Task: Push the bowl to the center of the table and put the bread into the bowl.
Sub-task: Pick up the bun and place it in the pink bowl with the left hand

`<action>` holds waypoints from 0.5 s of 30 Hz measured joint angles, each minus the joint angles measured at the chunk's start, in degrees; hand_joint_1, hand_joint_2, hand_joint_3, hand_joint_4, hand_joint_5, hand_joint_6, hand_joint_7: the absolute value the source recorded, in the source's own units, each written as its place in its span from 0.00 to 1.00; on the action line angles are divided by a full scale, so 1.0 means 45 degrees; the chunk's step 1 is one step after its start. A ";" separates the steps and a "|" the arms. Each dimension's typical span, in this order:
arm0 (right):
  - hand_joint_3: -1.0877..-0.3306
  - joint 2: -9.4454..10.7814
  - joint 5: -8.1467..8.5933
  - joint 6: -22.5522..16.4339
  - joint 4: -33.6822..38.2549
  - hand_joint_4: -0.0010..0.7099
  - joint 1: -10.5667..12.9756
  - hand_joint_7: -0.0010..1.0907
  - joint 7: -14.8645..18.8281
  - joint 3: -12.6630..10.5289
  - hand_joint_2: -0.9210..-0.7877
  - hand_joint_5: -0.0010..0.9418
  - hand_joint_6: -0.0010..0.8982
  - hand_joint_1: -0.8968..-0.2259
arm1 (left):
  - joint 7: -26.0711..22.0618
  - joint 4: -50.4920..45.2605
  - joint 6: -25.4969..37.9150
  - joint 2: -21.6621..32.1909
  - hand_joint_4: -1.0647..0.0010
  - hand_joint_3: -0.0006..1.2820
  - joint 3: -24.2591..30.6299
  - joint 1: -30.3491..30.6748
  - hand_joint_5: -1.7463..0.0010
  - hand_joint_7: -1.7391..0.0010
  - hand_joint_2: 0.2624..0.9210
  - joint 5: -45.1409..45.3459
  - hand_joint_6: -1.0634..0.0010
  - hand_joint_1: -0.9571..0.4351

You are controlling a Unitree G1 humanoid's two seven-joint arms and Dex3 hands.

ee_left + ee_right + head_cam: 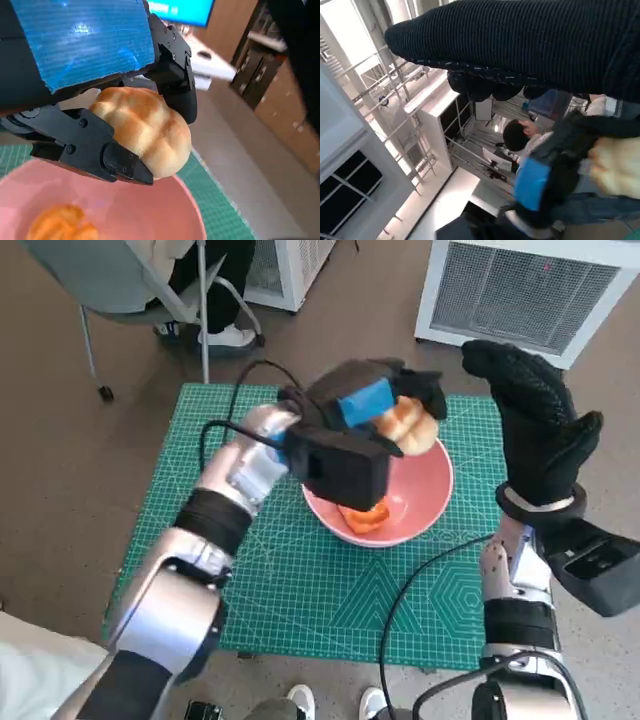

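The bread (145, 127) is a round, pale golden bun with a soft, cracked crust scored into a loose grid, and it sits pinched in the left robot hand (365, 415), whose hard black fingers (95, 150) close on it from both sides beneath the blue-taped back. That robot hand holds the bun in the air just above the far rim of the bowl (425, 502), a smooth, glossy pink dish with a thin round lip. Below the robot hand, inside the bowl, lies a second, smaller piece (364, 516), orange-gold and lumpy, resting on the bottom. The bowl stands on a green cutting mat (300, 590) printed with fine white grid lines and hexagons, which covers the surface. To the right of the bowl, well apart from it and touching nothing, the right robot hand (535, 420) stands upright in its coarse black knitted glove, fingers extended and held loosely together, gripping nothing. In the right wrist view the glove's ribbed weave fills the top, and the left robot hand with the bun shows blurred beyond it, with a seated person (520, 137) behind.
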 measured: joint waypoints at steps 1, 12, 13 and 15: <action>0.45 -0.0002 0.0000 0.0003 -0.0019 0.50 0.0021 0.09 -0.0014 -0.0008 0.00 0.00 0.39 0.45 | 0.0002 0.0125 0.0036 -0.0058 0.45 0.12 -0.0041 0.0000 0.30 0.24 1.00 0.0035 0.49 0.69; 0.45 -0.0070 -0.0072 0.0022 -0.0213 0.50 0.0149 0.09 -0.0316 -0.0027 0.00 0.00 0.38 0.43 | -0.0703 0.0821 0.1124 -0.0476 0.69 0.14 -0.0521 -0.0003 0.83 0.61 1.00 0.0371 0.74 0.53; 0.45 -0.0082 -0.0078 0.0022 -0.0237 0.50 0.0161 0.09 -0.0353 -0.0025 0.00 0.00 0.38 0.43 | -0.0853 0.0822 0.1226 -0.0499 0.71 0.13 -0.0535 -0.0003 0.87 0.66 1.00 0.0372 0.74 0.52; 0.45 -0.0103 -0.0103 0.0022 -0.0295 0.50 0.0182 0.09 -0.0432 -0.0019 0.00 0.00 0.38 0.42 | -0.1105 0.0822 0.1392 -0.0528 0.79 0.10 -0.0547 -0.0004 0.93 0.76 1.00 0.0372 0.78 0.50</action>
